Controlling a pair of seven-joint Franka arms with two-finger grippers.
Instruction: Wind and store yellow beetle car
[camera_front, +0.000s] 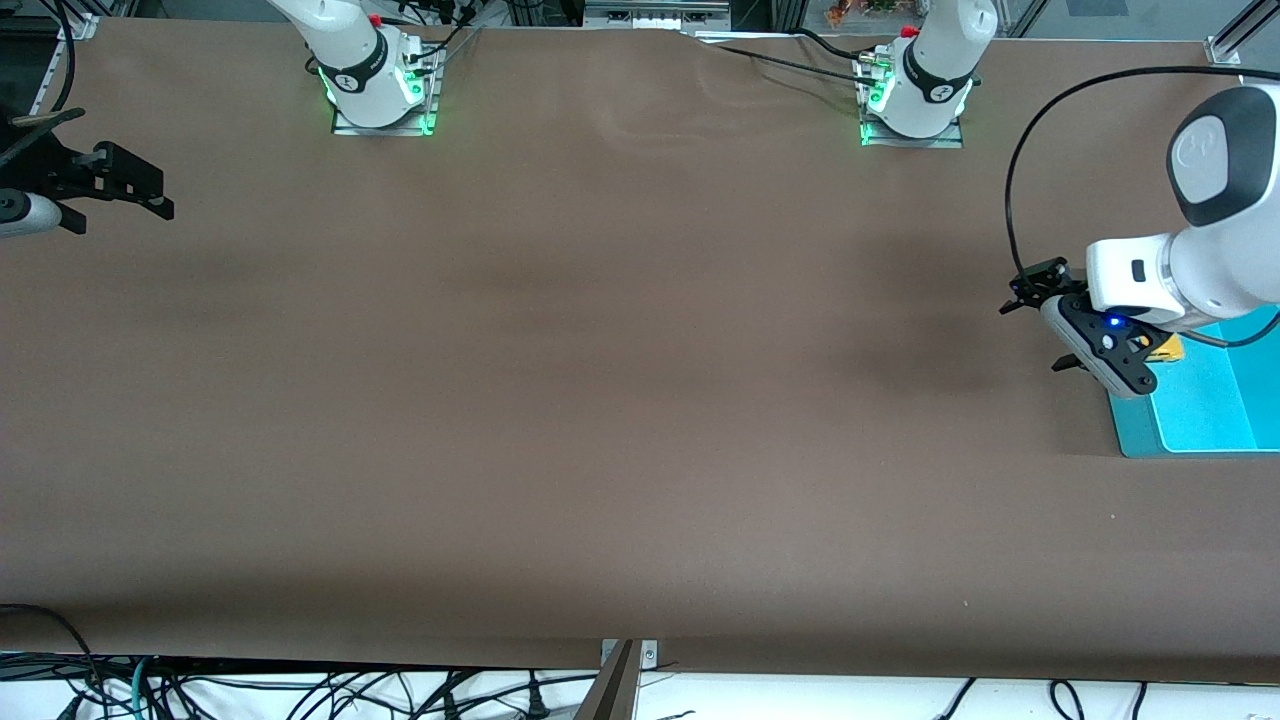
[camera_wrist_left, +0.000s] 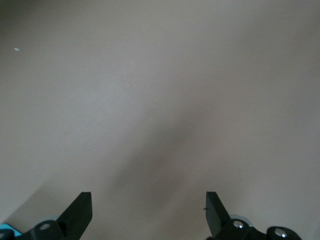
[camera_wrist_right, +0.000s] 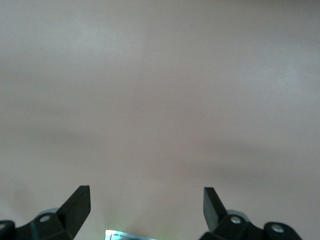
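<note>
The nearest hazard is the teal tray (camera_front: 1200, 410) at about three o'clock on the bench (camera_front: 600, 400). Its raised rim lies right under my left arm, so a careless low sweep could catch that rim and shove the tray toward the bench edge. Next is the yellow beetle car (camera_front: 1166, 348), which I judge to be lying in the tray near its eleven o'clock corner. It is mostly hidden under my wrist. Being tiny and on wheels, it could roll or tip out if the tray is bumped, and if its spring is wound it might run off on its own. My left pincer (camera_front: 1030, 338) hangs over bare bench just off the tray's ten o'clock corner. Its fingers are spread wide with nothing between them, as the left wrist view shows (camera_wrist_left: 149, 210), where only a sliver of the tray (camera_wrist_left: 4, 231) is in sight. If it drifts toward three o'clock it could clip the car. My right pincer (camera_front: 120, 200) waits at about ten o'clock, over the right arm's end of the bench, also spread wide and holding nothing (camera_wrist_right: 146, 207), and I see little risk there. The tray is the only container, and the car is all I can see in it.
</note>
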